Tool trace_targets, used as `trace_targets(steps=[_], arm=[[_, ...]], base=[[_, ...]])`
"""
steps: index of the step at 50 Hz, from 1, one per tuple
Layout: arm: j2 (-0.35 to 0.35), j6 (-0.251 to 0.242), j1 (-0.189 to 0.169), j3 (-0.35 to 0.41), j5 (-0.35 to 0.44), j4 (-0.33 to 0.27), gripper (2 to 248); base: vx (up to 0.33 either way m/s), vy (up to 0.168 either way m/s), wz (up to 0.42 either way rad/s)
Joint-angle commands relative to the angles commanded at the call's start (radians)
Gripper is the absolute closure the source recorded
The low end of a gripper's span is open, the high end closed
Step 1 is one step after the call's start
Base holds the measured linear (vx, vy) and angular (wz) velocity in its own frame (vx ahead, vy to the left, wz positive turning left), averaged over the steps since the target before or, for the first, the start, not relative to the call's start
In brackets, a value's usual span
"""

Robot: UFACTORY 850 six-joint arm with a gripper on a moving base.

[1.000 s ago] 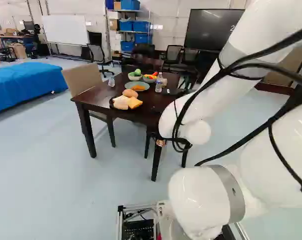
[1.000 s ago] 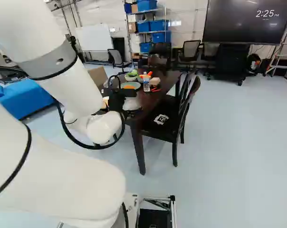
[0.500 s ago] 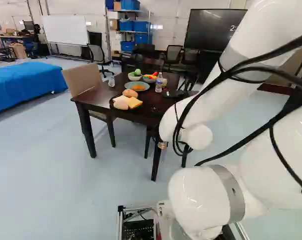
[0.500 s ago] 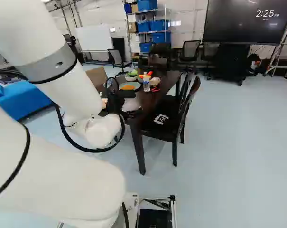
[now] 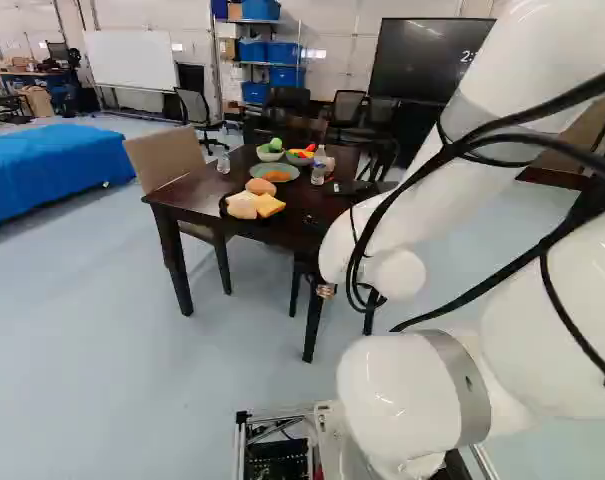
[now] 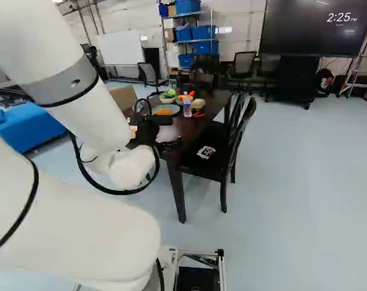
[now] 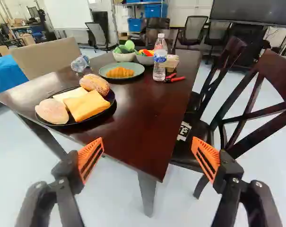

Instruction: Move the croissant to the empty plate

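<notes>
Behind the white wrist, the black gripper (image 6: 148, 132) shows at the near end of the dark table in the right base view. In the wrist view the gripper (image 7: 149, 156) stands open, its orange pads wide apart with nothing between them, short of the table's near corner. The croissant (image 7: 119, 72) lies on a green plate (image 7: 137, 73) well ahead, farther down the table (image 5: 202, 205). A black plate (image 7: 76, 124), nearer and to one side, bears several bread pieces (image 7: 89, 105). I see no empty plate.
Beyond the croissant stand a bowl of green items (image 7: 125, 56) and a bowl of colourful items (image 7: 143, 59). A water bottle (image 7: 160, 59), red-handled tool (image 7: 175, 78) and small carton (image 7: 172, 62) are beside them. Dark chairs (image 7: 270, 94) flank one side; a beige chair (image 5: 167, 158) stands opposite.
The arm has shifted very slightly against its base joint, its wrist a touch to the right in the left base view. The base and the plates have stayed put.
</notes>
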Motion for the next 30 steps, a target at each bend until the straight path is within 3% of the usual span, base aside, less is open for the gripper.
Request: trace_targets(steps=[30], arm=[[0.0, 0.0, 0.0, 0.0, 0.0, 0.0, 3]], base=[[0.0, 0.0, 0.0]])
